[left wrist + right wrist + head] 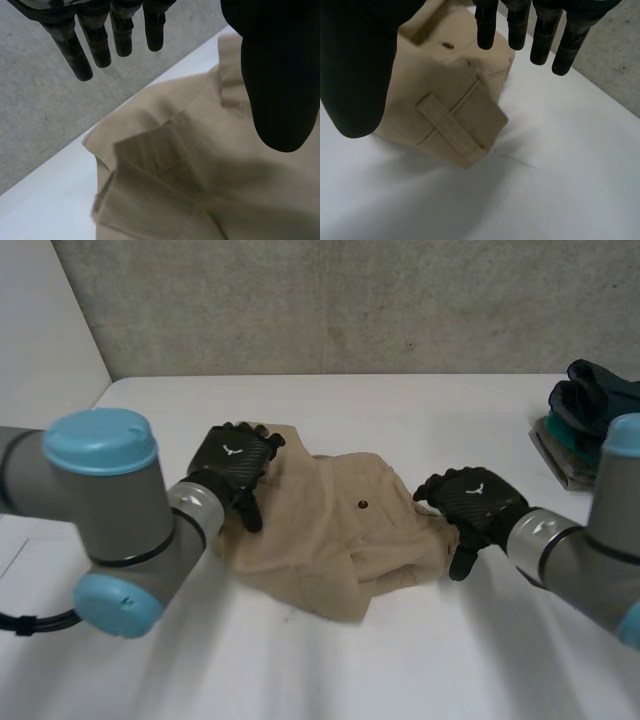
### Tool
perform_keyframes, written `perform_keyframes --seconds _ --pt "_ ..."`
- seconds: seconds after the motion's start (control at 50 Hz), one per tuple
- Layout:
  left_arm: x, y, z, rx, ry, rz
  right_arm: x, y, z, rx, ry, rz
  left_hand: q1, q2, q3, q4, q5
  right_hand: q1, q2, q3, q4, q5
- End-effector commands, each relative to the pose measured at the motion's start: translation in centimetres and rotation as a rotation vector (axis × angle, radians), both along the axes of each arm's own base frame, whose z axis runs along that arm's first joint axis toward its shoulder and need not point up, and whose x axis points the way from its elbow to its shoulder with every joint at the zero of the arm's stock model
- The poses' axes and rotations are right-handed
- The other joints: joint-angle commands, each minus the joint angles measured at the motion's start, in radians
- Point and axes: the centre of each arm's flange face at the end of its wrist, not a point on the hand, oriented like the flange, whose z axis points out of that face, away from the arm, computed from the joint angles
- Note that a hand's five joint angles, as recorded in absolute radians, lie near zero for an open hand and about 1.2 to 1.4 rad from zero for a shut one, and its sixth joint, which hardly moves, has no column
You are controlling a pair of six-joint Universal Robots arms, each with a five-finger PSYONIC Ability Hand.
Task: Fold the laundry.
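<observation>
A tan garment (335, 530) lies bunched in the middle of the white table (400, 660), a dark button on its upper side. My left hand (234, 468) hovers over the garment's left edge, open, fingers straight and apart from the cloth. In the left wrist view the fingers (90, 42) and thumb (280, 75) hang above a folded tan corner (150, 165). Open too, my right hand (470, 502) is at the garment's right edge. Its wrist view shows the fingers (540, 35) spread above a tan flap with a belt loop (451, 131), holding nothing.
A dark teal pile of clothes (590, 405) lies on a flat grey item at the table's right edge. A grey wall (350, 300) runs behind the table. Bare white tabletop lies in front of the garment.
</observation>
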Motion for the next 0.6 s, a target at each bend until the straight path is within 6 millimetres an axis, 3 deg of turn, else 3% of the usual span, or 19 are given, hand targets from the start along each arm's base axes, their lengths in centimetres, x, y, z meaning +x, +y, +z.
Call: perform_keyframes --seconds 0.02,0.06,0.08,0.12,0.16,0.24,0.28,0.36,0.48,0.6 --pt "-1.1 -2.6 -2.6 -0.028 -0.079 -0.004 1.3 0.2 -1.8 -0.025 0.034 0.01 0.389 0.376 0.374 0.381 0.367 0.291 0.273 0.28 0.259 0.262" --pt "-0.9 -3.3 -3.0 -0.041 -0.105 0.019 1.4 0.1 -1.9 -0.037 0.036 0.016 0.767 0.754 0.753 0.759 0.745 0.5 0.482 0.489 0.468 0.471" --pt "-0.9 -3.4 -3.0 -0.044 -0.109 0.026 1.5 -0.1 -2.0 -0.054 0.037 0.02 0.874 0.86 0.859 0.866 0.852 0.754 0.736 0.743 0.722 0.725" --pt "-0.6 -4.0 -2.7 -0.073 -0.102 0.065 1.6 -0.4 -2.0 -0.076 0.036 0.023 1.192 1.179 1.178 1.184 1.17 1.008 0.99 0.996 0.976 0.979" --pt "-0.5 -4.3 -2.2 -0.1 -0.09 0.086 1.8 -0.9 -1.7 -0.114 0.037 0.026 1.194 1.181 1.179 1.186 1.172 1.193 1.175 1.181 1.161 1.164" --pt "-0.3 -4.0 -2.1 -0.116 -0.097 0.119 1.9 -1.2 -0.7 -0.153 0.044 0.034 1.194 1.181 1.179 1.186 1.172 1.193 1.175 1.182 1.161 1.164" --pt "0.5 -3.0 -0.9 -0.111 -0.107 0.134 1.8 -1.0 -0.6 -0.153 0.054 0.037 1.194 1.181 1.179 1.186 1.172 1.193 1.175 1.182 1.161 1.164" --pt "2.3 -0.1 0.1 -0.054 -0.143 0.131 1.2 0.5 2.0 -0.179 0.086 0.055 1.194 1.181 1.179 1.186 1.172 1.193 1.175 1.182 1.161 1.164" --pt "5.4 4.6 0.1 0.045 -0.223 0.131 -0.5 5.3 3.5 -0.062 0.253 0.176 1.194 1.181 1.179 1.186 1.172 1.193 1.175 1.182 1.161 1.164" --pt "7.7 6.4 -1.0 0.055 -0.401 0.113 -2.2 10.4 2.6 0.136 0.462 0.361 1.194 1.181 1.179 1.186 1.172 1.136 1.118 1.124 1.104 1.107"
